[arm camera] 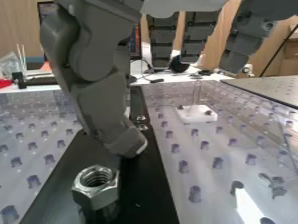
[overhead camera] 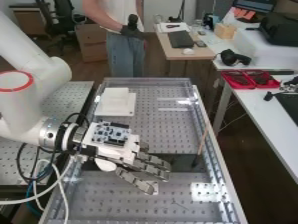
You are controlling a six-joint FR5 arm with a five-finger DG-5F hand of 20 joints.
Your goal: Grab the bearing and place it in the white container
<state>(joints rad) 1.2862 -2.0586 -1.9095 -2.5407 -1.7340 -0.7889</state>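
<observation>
My hand [overhead camera: 126,151] is over the worktop [overhead camera: 120,202], its fingers extended and apart from the thumb, a metal hex nut [arm camera: 95,187] upright near my thumb's tip, threaded bore uppermost, a white container [overhead camera: 114,104] beside my hand, well apart from it.

White arm [overhead camera: 21,112]; red ring [overhead camera: 14,91]; blue-white circuit board [overhead camera: 112,132]; black cables [overhead camera: 19,162]; grey fingers [overhead camera: 148,169]

My count, kind by kind:
I have one large metal nut [arm camera: 95,186], two small metal bolts [arm camera: 142,127], one white block [arm camera: 197,116] with two dark screws [arm camera: 209,112], one white container [overhead camera: 118,106], one circuit board [overhead camera: 111,132], one thin stick [overhead camera: 201,141] and two red trays [overhead camera: 236,79] around me.
</observation>
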